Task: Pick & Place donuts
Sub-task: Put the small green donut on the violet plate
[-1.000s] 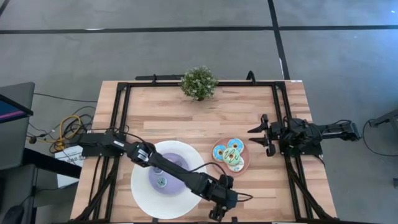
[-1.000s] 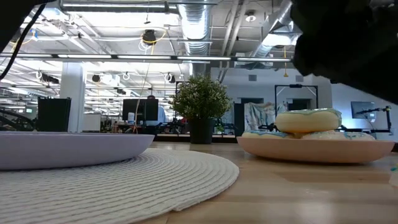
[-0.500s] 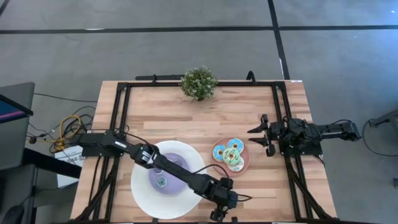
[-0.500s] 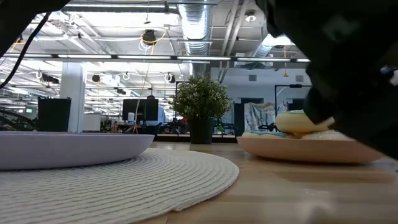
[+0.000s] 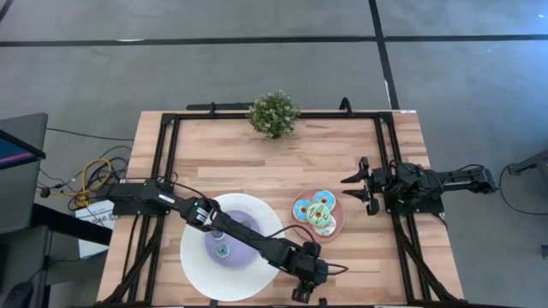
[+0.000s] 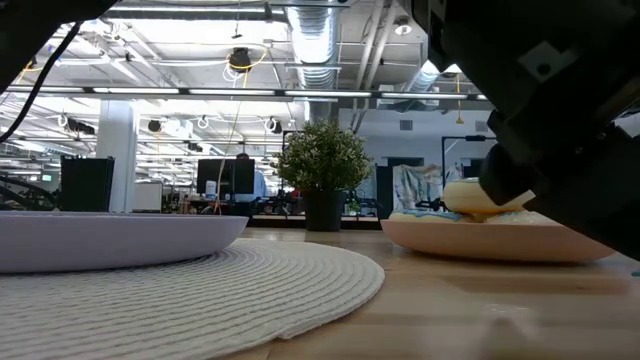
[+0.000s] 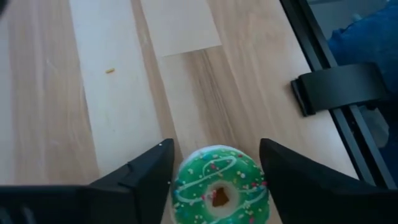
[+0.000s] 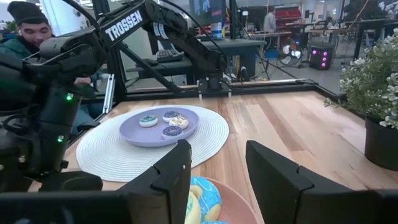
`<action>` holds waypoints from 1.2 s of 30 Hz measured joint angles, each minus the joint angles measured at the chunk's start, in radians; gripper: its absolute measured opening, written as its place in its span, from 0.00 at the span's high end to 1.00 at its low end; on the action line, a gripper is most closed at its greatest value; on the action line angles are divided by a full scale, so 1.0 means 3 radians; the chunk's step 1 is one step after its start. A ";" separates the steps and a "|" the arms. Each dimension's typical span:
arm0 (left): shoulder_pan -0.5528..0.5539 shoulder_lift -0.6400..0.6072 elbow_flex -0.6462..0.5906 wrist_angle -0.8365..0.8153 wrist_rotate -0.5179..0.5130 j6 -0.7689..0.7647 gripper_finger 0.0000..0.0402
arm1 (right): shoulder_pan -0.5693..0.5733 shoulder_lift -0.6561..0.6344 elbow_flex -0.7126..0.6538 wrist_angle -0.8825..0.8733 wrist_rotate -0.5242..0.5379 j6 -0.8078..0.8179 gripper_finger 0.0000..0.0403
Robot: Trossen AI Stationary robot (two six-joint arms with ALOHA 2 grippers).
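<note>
— What sits nearest the table's front edge?

— The left gripper (image 5: 303, 289), reached across past the round white mat (image 5: 193, 257). Its jaws stand apart with a green-iced donut (image 7: 219, 193) between the fingers (image 7: 142, 174); the donut lies on the bare wood, and I cannot tell whether the pads touch it.

— And a little farther in?

— The purple plate (image 5: 244, 233) on the mat, holding small donuts (image 8: 163, 122): four show in the right wrist view. Beside the mat, to the right, is the pink plate (image 5: 336, 225) with the bigger donuts (image 5: 314, 211) in blue, white and green icing, piled close together.

— Where is the other arm?

— The right gripper (image 5: 354, 186) waits near the table's right side, just beyond the pink plate, its jaws open and holding nothing.

— Anything at the far end?

— A small potted plant (image 5: 273, 114) at the middle of the far edge. Past the table, a person (image 8: 25, 25) sits in the room behind.
</note>
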 joint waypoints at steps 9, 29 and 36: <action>0.0000 0.0005 0.0000 -0.0007 -0.0010 -0.0014 0.51 | 0.0000 0.0000 0.0000 0.0000 0.0000 0.0000 0.63; 0.0219 -0.0160 0.0136 -0.0194 0.0463 -0.0448 0.52 | 0.0000 0.0000 0.0000 -0.0001 0.0000 0.0000 0.64; 0.0292 -0.0613 0.0146 -0.0795 0.0112 -0.0322 0.52 | 0.0000 0.0000 0.0000 -0.0001 0.0000 -0.0001 0.64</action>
